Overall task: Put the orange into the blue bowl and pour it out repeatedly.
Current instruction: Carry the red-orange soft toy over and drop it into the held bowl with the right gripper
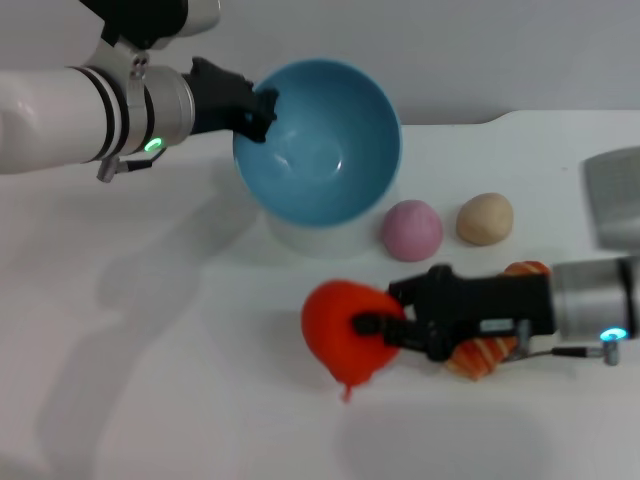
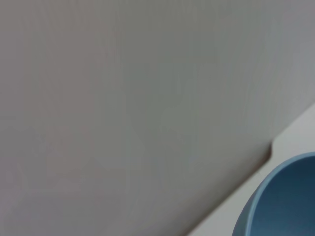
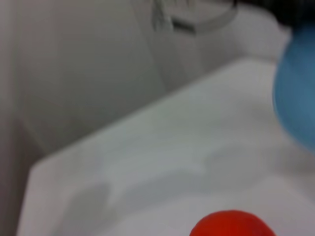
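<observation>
The blue bowl (image 1: 318,140) is held up off the table, tilted with its open side toward me and empty. My left gripper (image 1: 262,108) is shut on its left rim. Part of the bowl shows in the left wrist view (image 2: 283,199) and in the right wrist view (image 3: 298,88). The orange (image 1: 345,330) is bright red-orange and is held up in front of the bowl, over the table's middle front. My right gripper (image 1: 385,330) is shut on the orange's right side. The orange's top shows in the right wrist view (image 3: 231,225).
A pink ball (image 1: 411,229) and a tan ball (image 1: 485,218) lie right of the bowl. An orange-and-cream striped piece (image 1: 485,355) lies under my right arm. A grey object (image 1: 614,195) sits at the right edge. The white table (image 1: 180,380) stretches left.
</observation>
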Robot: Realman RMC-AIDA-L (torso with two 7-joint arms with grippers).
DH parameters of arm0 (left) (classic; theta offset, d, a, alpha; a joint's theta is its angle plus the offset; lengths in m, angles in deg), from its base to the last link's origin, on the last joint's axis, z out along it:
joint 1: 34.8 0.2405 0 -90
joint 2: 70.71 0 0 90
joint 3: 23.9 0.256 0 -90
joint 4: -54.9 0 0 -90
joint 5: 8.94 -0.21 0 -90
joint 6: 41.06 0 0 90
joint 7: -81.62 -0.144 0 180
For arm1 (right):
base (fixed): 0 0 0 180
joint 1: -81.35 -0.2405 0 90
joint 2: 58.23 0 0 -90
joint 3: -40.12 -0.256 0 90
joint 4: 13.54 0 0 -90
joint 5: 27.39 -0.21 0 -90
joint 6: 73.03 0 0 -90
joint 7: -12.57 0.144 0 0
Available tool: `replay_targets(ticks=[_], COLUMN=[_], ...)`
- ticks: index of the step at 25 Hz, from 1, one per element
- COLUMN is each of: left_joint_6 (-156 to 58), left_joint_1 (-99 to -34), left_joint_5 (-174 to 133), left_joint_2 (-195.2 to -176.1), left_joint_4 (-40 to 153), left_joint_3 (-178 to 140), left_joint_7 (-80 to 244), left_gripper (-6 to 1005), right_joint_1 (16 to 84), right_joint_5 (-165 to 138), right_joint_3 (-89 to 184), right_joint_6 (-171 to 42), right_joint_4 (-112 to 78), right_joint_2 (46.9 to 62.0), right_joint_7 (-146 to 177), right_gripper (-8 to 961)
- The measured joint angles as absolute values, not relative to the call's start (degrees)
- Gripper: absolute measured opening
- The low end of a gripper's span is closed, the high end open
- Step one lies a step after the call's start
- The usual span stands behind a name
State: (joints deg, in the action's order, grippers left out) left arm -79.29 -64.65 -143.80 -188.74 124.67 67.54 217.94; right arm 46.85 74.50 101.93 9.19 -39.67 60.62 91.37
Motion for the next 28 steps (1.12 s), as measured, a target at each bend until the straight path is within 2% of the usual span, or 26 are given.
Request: replay_targets(ticks=[7,15,21,26,28], left_joint_6=[-104.6,-111.4,-111.7,-111.5,-111.4], left_joint_1=[-68.8,-70.3,-70.7,-70.8,-70.7], left_joint_5=[-147.2,-147.4,-147.5,-147.5,-147.5], left_joint_2=[-188.58,-188.82,-188.95,-188.90,-188.83], left_joint_4=[128.4,129.7,129.7,129.4,129.3], left_joint_3=[61.9,66.4,70.0,70.5,70.3], left_joint_7=[220.5,223.4,224.4,224.4,224.4], left_gripper=[0,0,0,1,1], right_joint_1=[56.4,55.6,52.6,52.4,52.5], right_joint_5=[65.0,65.1,65.3,64.8,64.7], right_joint_3=[99.4,97.9,97.9,97.6,97.5], right_joint_6=[22.3,21.4,17.4,17.0,17.4], right_joint_4=[-58.3,-54.2,-47.7,-46.7,-46.7], right_joint_2=[60.54,60.41,60.37,60.34,60.33], right_joint_7=[91.6,86.6,85.7,85.9,86.0], right_gripper=[148,112,69,155,235])
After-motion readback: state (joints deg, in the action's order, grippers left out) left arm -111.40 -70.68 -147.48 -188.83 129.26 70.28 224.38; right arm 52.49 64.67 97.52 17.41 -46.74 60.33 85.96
